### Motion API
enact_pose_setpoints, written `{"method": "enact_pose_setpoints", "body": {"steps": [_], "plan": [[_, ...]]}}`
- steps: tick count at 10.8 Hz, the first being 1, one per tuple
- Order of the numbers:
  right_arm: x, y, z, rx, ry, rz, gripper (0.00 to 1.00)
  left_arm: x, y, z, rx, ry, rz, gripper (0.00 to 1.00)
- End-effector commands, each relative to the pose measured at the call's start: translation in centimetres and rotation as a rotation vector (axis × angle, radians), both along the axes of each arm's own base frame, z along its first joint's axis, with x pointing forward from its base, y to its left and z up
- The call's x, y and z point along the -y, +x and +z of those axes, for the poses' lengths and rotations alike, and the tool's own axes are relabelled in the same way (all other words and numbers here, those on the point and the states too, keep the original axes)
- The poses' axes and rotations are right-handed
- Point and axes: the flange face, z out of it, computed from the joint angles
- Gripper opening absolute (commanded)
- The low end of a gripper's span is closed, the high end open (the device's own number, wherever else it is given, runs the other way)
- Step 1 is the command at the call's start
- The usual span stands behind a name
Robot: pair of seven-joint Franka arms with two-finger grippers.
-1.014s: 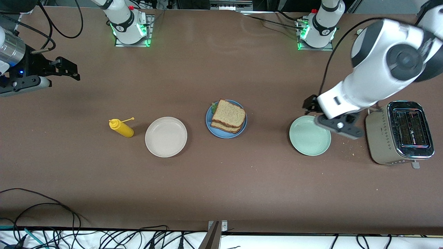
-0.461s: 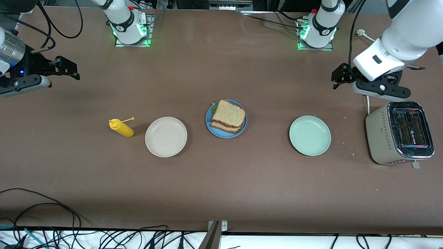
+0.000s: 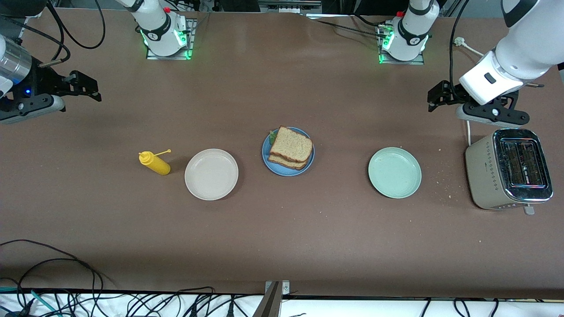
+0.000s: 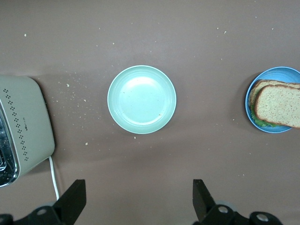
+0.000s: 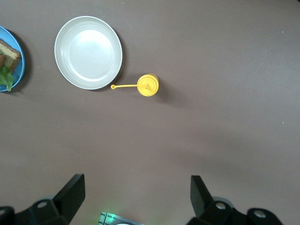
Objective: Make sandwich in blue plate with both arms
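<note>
I see the sandwich (image 3: 291, 148) on the blue plate (image 3: 267, 160) mid-table, bare brown table (image 3: 282, 237) open all around. A beige plate (image 3: 211, 174) and yellow bottle (image 3: 154, 163) sit toward the right arm's end; a green plate (image 3: 395, 172) and toaster (image 3: 509, 175) toward the left arm's. The left gripper (image 3: 434, 97), jaws wide and empty, has lifted off the green plate to hover near the toaster. The right gripper (image 3: 86, 88), also wide, waits at its table edge.

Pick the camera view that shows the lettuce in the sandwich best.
The left wrist view: green lettuce edges out under the bread on the blue plate. The front view shows only a small green tip; the right wrist view shows a cropped bit.
</note>
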Motion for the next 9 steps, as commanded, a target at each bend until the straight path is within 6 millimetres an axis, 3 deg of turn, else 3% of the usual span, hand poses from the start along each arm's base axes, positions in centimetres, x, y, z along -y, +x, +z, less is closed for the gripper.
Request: {"method": "enact_pose_setpoints", "body": {"steps": [1,9], "plan": [[0.5,-0.1,1.4,0.024,-0.016,0.008,1.00,-0.1,-0.6,0.2,0.004,0.018,-0.001,1.00],[1.0,0.5,2.9,0.057,-0.084,-0.054,1.00,0.1,0.0,0.3,-0.007,0.016,0.002,1.00]]}}
